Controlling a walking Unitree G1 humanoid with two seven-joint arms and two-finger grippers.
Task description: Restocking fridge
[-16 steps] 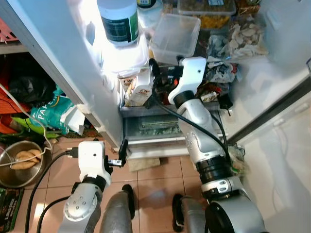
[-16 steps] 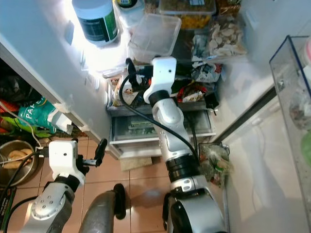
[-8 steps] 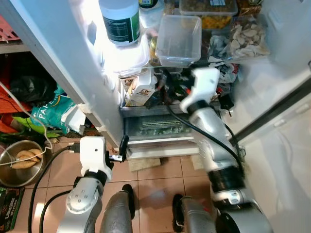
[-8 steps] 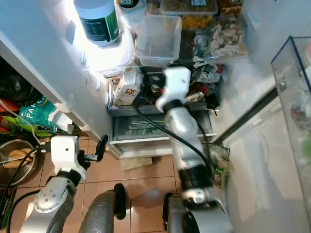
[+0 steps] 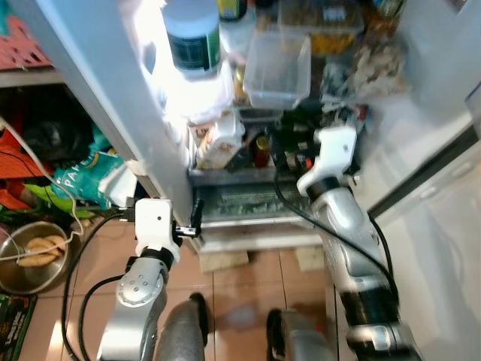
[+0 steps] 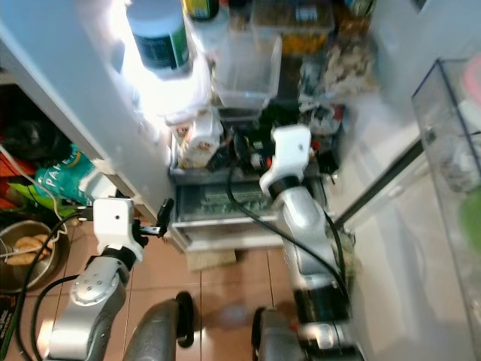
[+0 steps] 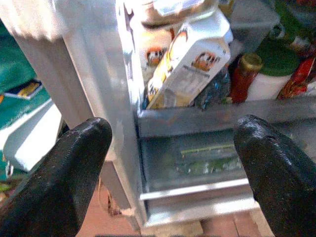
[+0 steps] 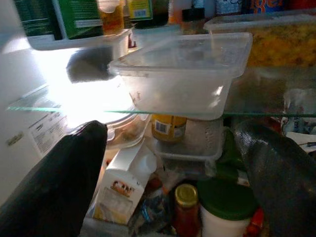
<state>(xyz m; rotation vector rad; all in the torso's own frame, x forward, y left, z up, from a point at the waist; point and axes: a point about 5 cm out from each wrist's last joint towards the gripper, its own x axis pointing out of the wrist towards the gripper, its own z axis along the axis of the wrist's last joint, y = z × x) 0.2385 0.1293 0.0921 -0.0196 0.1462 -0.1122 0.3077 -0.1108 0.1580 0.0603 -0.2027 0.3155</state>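
Clear plastic rectangular container (image 8: 180,71) sits on the fridge's glass shelf (image 8: 266,106) at twelve o'clock from the right gripper (image 8: 170,182) (fingers spread wide, empty). Left gripper (image 7: 170,173), wide too, faces the tilted milk carton (image 7: 190,61).

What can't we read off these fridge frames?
- Labels on the white jar: eye views, blurred.
- Contents of the drawer: left wrist view, frosted front.
- Carton text: right wrist view, too small.
- Bowl: left eye view, cut by edge.
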